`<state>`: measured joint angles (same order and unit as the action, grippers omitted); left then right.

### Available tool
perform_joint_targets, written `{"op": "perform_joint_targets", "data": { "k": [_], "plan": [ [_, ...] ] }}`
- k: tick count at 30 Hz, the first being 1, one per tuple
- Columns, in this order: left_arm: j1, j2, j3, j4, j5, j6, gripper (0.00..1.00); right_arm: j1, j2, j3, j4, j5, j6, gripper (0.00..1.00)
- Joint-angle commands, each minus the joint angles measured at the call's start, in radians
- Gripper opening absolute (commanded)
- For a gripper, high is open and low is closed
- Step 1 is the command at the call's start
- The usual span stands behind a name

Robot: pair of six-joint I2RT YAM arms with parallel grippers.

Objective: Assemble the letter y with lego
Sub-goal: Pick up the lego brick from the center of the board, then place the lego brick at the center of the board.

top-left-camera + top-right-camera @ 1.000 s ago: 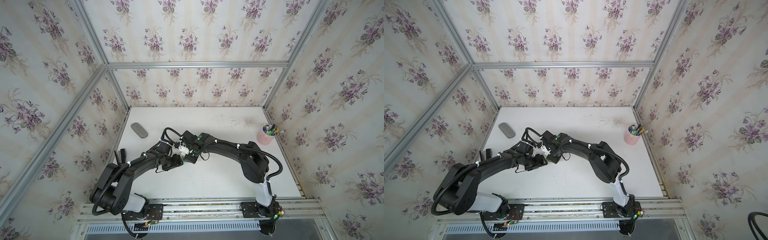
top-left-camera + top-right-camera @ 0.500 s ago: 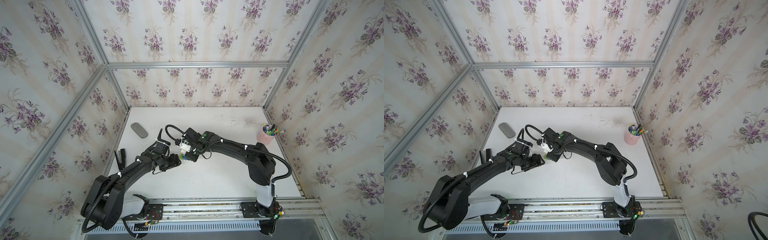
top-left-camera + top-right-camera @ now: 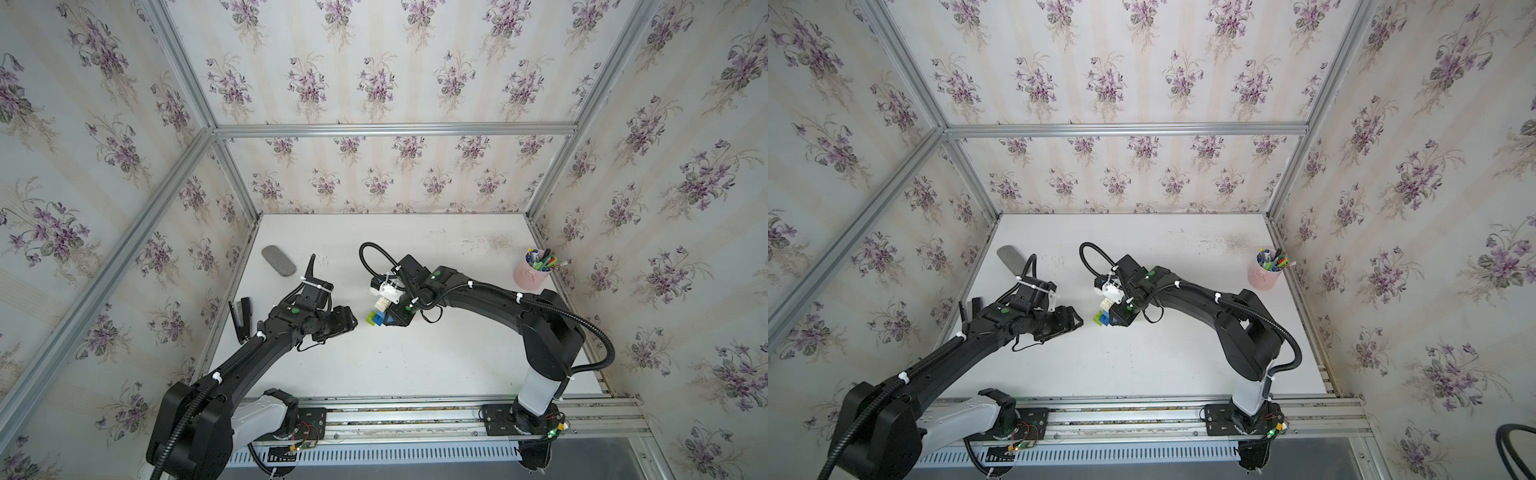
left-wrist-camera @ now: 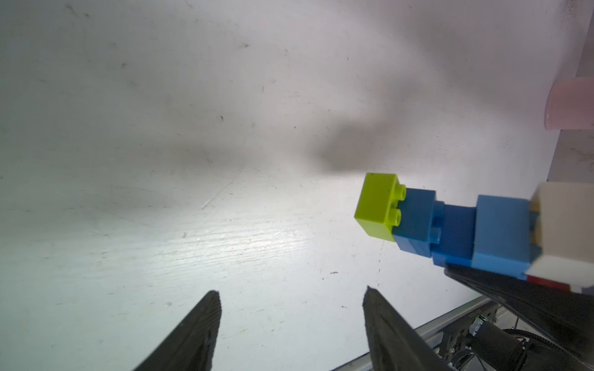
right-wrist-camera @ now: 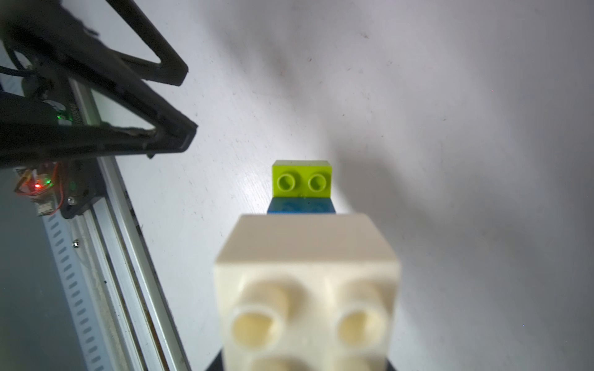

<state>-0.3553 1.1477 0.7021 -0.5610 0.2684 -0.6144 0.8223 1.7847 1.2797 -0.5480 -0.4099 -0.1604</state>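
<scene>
- My right gripper [image 3: 392, 319] is clamped shut on the lego Y [image 4: 466, 231], a small figure of joined studded plastic bricks. The jaws pinch it near the light blue centre brick [image 4: 501, 234].
- The Y is near the middle of the white tabletop [image 3: 415, 365], and its shadow falls on the surface a little apart from it.
- Its stem points toward my left arm. The stem is two dark blue bricks [image 4: 418, 221] ending in a lime green brick [image 4: 377, 207] at the tip.
- A white brick [image 5: 305, 282] forms one arm of the Y and fills the right wrist view, blurred. A sliver of a red brick [image 4: 543, 282] shows beside it.
- My left gripper [image 4: 291, 292] has its jaws spread apart with nothing between them. It is near the green tip and not touching it.
- A pink cup of pens [image 3: 533, 276] stands at the table's far right edge.
- A grey oblong pad [image 3: 278, 261] and a black stapler [image 3: 241, 318] lie along the left edge, well apart from the bricks.
</scene>
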Motion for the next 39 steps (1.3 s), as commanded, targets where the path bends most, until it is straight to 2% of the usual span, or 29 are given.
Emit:
{"op": "perform_joint_targets", "data": {
  "k": [1, 9, 18, 30, 39],
  "plan": [
    [0.004, 0.001, 0.011, -0.024, -0.005, 0.008, 0.72, -0.013, -0.012, -0.036, 0.086, -0.143, 0.025, 0.24],
    [0.010, 0.015, 0.015, -0.025, 0.000, 0.015, 0.72, -0.053, 0.034, -0.099, 0.175, -0.273, 0.059, 0.26],
    [0.016, 0.024, 0.019, -0.028, 0.002, 0.020, 0.72, -0.082, 0.081, -0.149, 0.245, -0.362, 0.076, 0.27],
    [0.018, 0.043, 0.029, -0.029, 0.004, 0.025, 0.72, -0.097, 0.127, -0.170, 0.282, -0.418, 0.081, 0.33],
    [0.017, 0.049, 0.034, -0.031, 0.005, 0.027, 0.72, -0.104, 0.147, -0.171, 0.295, -0.417, 0.088, 0.43]
  ]
}}
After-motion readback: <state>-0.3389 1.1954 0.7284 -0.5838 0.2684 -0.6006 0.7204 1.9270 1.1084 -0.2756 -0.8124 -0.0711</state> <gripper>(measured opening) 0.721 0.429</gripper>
